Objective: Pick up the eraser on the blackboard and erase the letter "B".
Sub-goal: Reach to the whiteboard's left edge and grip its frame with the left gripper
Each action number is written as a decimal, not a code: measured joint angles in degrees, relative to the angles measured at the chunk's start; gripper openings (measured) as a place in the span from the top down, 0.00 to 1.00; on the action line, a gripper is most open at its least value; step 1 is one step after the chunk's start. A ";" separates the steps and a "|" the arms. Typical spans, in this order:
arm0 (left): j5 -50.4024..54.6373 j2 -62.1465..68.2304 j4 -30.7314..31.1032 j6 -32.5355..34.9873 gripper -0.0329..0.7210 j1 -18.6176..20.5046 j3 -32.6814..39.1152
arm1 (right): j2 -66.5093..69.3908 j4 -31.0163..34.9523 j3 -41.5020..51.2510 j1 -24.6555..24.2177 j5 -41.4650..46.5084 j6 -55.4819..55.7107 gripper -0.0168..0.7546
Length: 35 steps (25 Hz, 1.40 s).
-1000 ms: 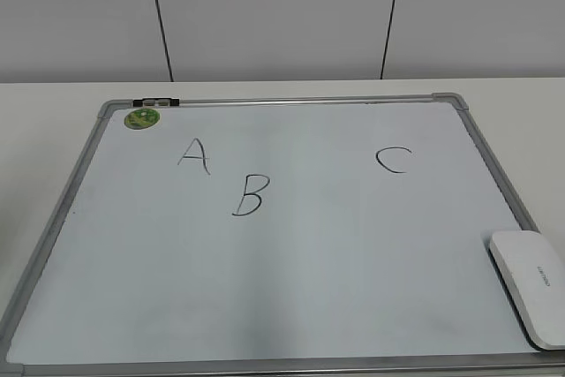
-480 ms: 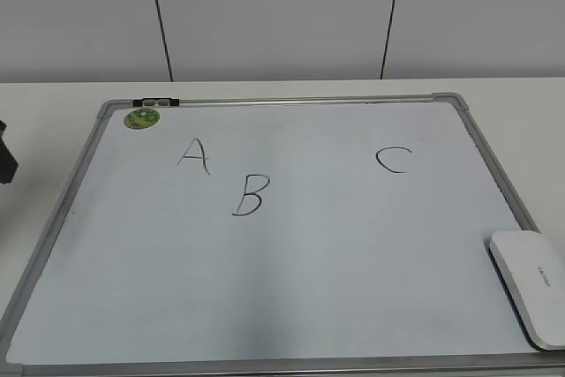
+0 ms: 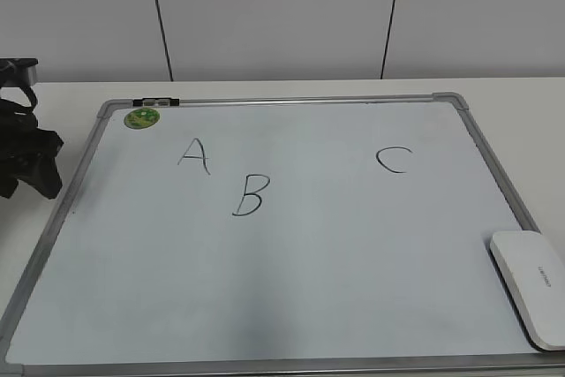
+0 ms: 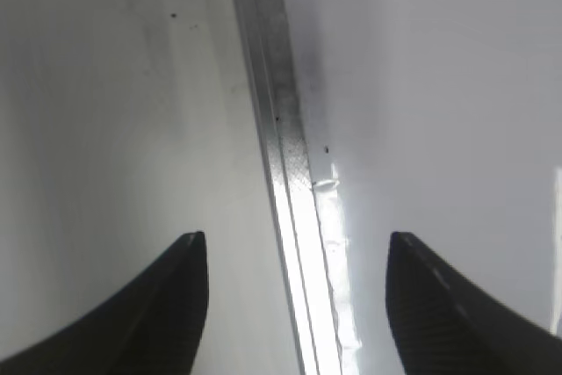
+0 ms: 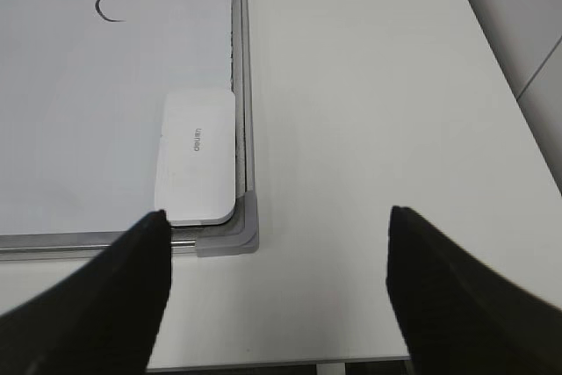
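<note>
- Your eraser [image 3: 530,284] lies flat in the near right corner of the blackboard [image 3: 291,306], tucked against the right side of the frame; nothing is touching it.
- From the right wrist view you see the same eraser [image 5: 197,155] with its grey print facing up, its long side along the frame and its near end by the rounded grey corner piece [image 5: 235,233].
- Your right gripper [image 5: 277,292] hangs above the table [image 5: 369,111] just off that corner, with its two fingers spread wide and nothing between them. It does not appear in the exterior view.
- Your left gripper [image 3: 26,161] shows at the left edge of the exterior view, over the table just outside the board's left frame.
- In the left wrist view, your left gripper [image 4: 294,305] has its fingers wide apart and holds nothing; they straddle the frame rail [image 4: 281,147].
- The letter "B" [image 3: 250,195] is whole, left of the board's centre, just below and right of the "A" [image 3: 194,155].
- The "C" [image 3: 394,160] sits well apart on the right half, and a round green magnet [image 3: 140,118] sits at the far left corner.
</note>
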 joint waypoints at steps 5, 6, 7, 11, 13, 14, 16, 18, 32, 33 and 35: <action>0.24 4.69 -1.48 1.32 0.34 1.58 -4.01 | 0.00 0.00 0.00 0.00 -0.07 0.00 0.24; 0.38 5.34 -1.94 1.76 0.34 1.81 -4.81 | 0.00 0.00 0.00 0.00 -0.07 0.00 0.24; 0.53 6.14 -2.49 2.46 0.34 2.04 -5.51 | 0.00 0.00 0.00 0.00 -0.07 0.00 0.24; 0.90 8.62 -3.54 3.21 0.34 2.09 -8.01 | 0.00 0.00 0.00 0.00 -0.07 0.00 0.24; 0.65 9.10 -3.65 3.36 0.35 2.09 -8.31 | 0.00 0.00 0.00 0.00 -0.07 0.00 0.24; 0.65 9.30 -3.65 3.50 0.37 2.09 -8.41 | 0.00 0.00 0.00 0.00 -0.07 0.00 0.24; 0.65 10.03 -3.65 3.64 0.39 2.18 -8.88 | 0.00 0.00 0.00 0.00 -0.07 0.00 0.24; 0.65 10.86 -3.92 3.77 0.41 2.44 -9.31 | 0.00 0.00 0.00 0.00 -0.07 0.00 0.24; 1.19 14.07 -5.15 3.95 0.58 3.04 -11.26 | 0.00 0.00 0.00 0.00 -0.07 0.00 0.24; 1.19 14.32 -5.15 4.04 0.58 3.04 -11.26 | 0.00 0.00 0.00 0.00 -0.07 0.00 0.24; 1.19 14.84 -5.35 4.04 0.58 3.04 -11.26 | 0.00 0.00 0.00 0.00 -0.07 0.00 0.24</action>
